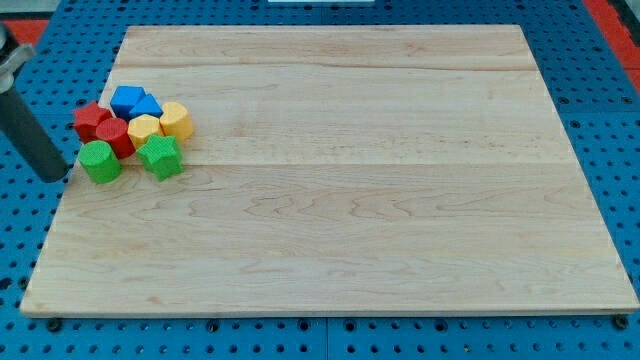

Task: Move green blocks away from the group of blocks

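A group of small blocks sits at the left side of the wooden board (pixel 340 200). A green cylinder (pixel 99 161) is at the group's lower left and a green star-shaped block (pixel 160 156) at its lower right. Above them are two red blocks (pixel 92 120) (pixel 115 135), two yellow blocks (pixel 145 130) (pixel 176 120) and two blue blocks (pixel 127 99) (pixel 148 106). My tip (pixel 55 174) is at the end of a dark rod just off the board's left edge, a short way left of the green cylinder and apart from it.
The board lies on a blue pegboard table (pixel 600 90). The board's left edge (pixel 70 180) runs right next to my tip. A red patch (pixel 620 15) shows at the view's top right corner.
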### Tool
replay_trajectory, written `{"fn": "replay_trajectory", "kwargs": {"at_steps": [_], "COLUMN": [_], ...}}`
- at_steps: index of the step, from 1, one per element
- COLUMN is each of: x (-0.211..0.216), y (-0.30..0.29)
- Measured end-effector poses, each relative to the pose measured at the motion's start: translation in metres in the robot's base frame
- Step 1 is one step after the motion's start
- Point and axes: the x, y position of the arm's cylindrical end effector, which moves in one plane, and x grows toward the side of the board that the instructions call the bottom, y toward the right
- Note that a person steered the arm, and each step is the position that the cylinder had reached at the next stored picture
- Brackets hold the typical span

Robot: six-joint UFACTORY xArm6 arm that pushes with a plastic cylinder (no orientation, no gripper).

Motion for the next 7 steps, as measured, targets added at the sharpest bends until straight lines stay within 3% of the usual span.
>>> {"fn": "replay_trajectory", "kwargs": {"at_steps": [2,3,5,7], "x": [-0.011,-0.011,-0.026,-0.041], "y": [0.195,0.252,0.192,0.25]}}
